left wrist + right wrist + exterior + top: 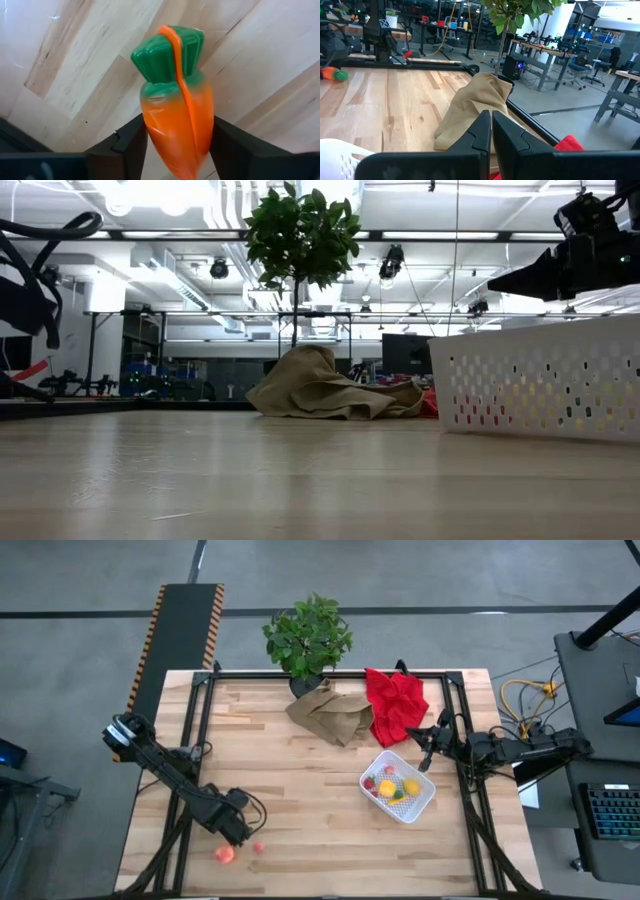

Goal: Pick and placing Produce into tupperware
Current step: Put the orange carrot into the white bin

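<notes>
My left gripper (pixel 177 145) is near the table's front left (pixel 240 832), shut on the orange carrot (pixel 175 110), whose green top points away from the fingers. The carrot also shows far off in the right wrist view (pixel 331 74). A pink-orange peach (pixel 224 854) and a red berry (pixel 258 847) lie on the wood beside that gripper. The white tupperware (pixel 375 764) (pixel 540 390) sits at right and holds the yellow lemon (pixel 411 787), another yellow piece (pixel 387 788) and red berries. My right gripper (pixel 491 131) is shut and empty, hovering by the tupperware's far right side (pixel 428 755). My left gripper pinches the carrot's orange body (pixel 155 130) between its two fingers (pixel 131 142), below the green top. The fingers come almost straight down from above and close across the carrot, which points forward out of them. Whether the carrot is lifted clear of the wood I cannot tell.
A potted plant (pixel 307 635) stands at the far edge, with a crumpled brown cloth and a red cloth (pixel 395 702) in front of it. Black frame rails run along the table's sides. Bare wood lies between the left gripper and the tupperware.
</notes>
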Tool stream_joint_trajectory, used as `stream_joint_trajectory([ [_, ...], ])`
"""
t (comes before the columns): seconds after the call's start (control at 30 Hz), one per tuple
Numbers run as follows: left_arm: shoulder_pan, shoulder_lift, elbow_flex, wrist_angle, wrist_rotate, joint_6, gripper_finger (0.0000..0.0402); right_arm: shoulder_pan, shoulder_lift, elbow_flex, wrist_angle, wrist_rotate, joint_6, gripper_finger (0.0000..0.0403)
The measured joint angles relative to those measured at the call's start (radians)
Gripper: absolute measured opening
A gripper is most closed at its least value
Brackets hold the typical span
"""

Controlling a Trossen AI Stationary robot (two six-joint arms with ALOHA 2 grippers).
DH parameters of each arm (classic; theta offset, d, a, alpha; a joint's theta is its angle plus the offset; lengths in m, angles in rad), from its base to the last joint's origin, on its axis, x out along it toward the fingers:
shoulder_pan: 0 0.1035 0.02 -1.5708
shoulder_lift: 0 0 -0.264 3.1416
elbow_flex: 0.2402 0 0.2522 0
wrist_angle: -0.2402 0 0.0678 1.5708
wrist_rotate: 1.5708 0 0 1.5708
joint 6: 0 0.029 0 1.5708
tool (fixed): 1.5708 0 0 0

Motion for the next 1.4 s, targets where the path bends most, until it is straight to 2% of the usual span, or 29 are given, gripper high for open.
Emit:
stream_joint_trajectory([
  [0.3,0.007,-0.009,-0.001,0.014,-0.082,0.067,0.0151,0.000,0.000,0.000,0.000,0.008,0.000,0.0009],
  [0.5,0.043,-0.028,-0.003,0.081,-0.243,0.140,0.0150,0.000,0.000,0.000,0.004,0.009,0.000,0.0009],
  [0.6,0.082,-0.037,-0.003,0.181,-0.314,0.251,0.0150,0.000,0.000,0.000,0.007,0.009,0.000,0.0009],
  [0.77,0.205,-0.040,-0.003,0.466,-0.397,0.557,0.0150,0.000,0.000,0.000,0.020,0.009,-0.002,0.0009],
  [0.93,0.353,-0.014,-0.001,0.849,-0.393,0.923,0.0149,0.000,0.000,0.000,0.033,0.018,-0.008,0.0009],
  [1.1,0.483,0.034,0.027,1.151,-0.282,1.184,0.0149,0.000,0.000,0.000,0.031,0.053,-0.007,0.0009],
  [1.23,0.560,0.103,0.100,1.225,-0.192,1.285,0.0149,0.000,0.000,0.000,0.031,0.056,-0.014,0.0009],
  [1.4,0.612,0.226,0.240,1.232,-0.119,1.387,0.0149,0.000,0.000,0.000,0.034,0.157,-0.014,0.0009],
])
